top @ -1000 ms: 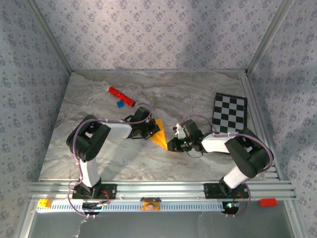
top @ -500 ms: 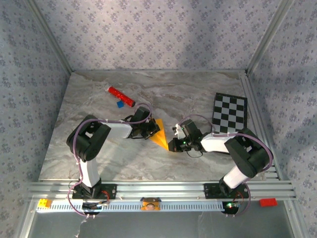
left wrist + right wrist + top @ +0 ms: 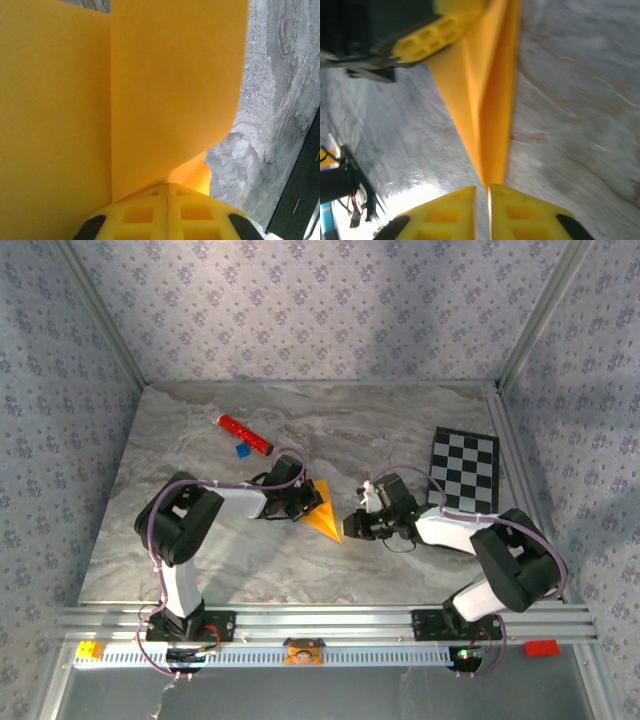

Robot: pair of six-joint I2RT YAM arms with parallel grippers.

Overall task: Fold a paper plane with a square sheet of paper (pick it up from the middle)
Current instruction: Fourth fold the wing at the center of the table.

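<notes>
Mid-fold stage. The square sheet of paper is already creased down to a narrow pointed wedge and lies mid-bench, between the two arms, wide end to the left and point toward the right arm.

Left end effector: fingers pressed together, pinching the wide end of the paper. In the left wrist view the orange sheet rises straight out of the fingertips with one sharp vertical crease.

Right end effector: fingers pressed nearly together, just a thin slit between them. The paper's point runs right up to that slit. I can't tell whether the tip is actually nipped or only touching. In the right wrist view the layers stand up along a centre ridge, not flat.

The bench also carries a red cylinder and a small blue block at the back left, and a checkered board on the right, all well apart from the paper.

Judgement: the step in hand looks like sharpening or setting the nose and centre crease while the left side anchors the tail. The plane is not finished, since the wings don't read as folded out.

The next move probably calls for a firm hold on the left and a clean grip or press on the tip from the right, without twisting thin paper. Risks are the tip slipping out or crumpling.
</notes>
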